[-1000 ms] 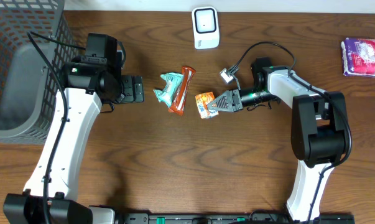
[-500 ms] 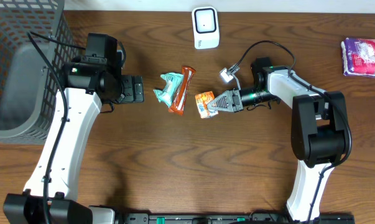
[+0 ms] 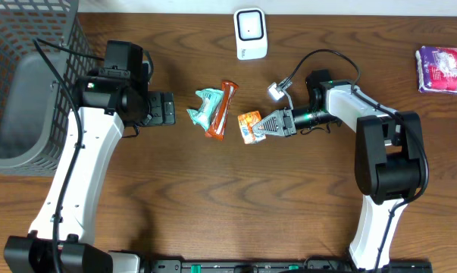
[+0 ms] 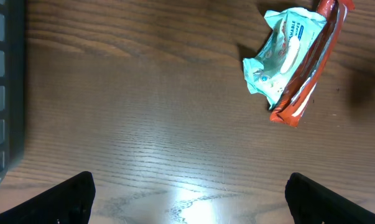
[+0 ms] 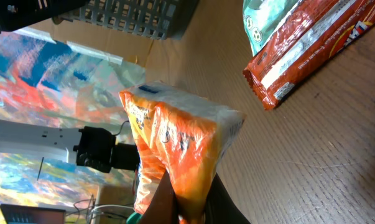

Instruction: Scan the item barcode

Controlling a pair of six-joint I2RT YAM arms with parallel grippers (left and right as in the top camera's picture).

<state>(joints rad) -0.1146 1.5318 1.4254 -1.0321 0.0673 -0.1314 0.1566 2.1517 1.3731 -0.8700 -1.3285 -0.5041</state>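
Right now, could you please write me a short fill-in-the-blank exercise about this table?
The right gripper, holding the orange packet, is ___.
The left gripper is ___ and holds nothing.
The teal packet and the red wrapper lie ___ the two grippers.
The grey basket stands on the robot's ___ side.
Missing: shut; open; between; left.

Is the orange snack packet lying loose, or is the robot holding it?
Held: the right hand is shut on the orange packet, its fingers pinching one edge.

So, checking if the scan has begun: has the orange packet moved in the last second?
No. The orange packet keeps the same gap to the white scanner and the red wrapper, pinched in the right gripper.
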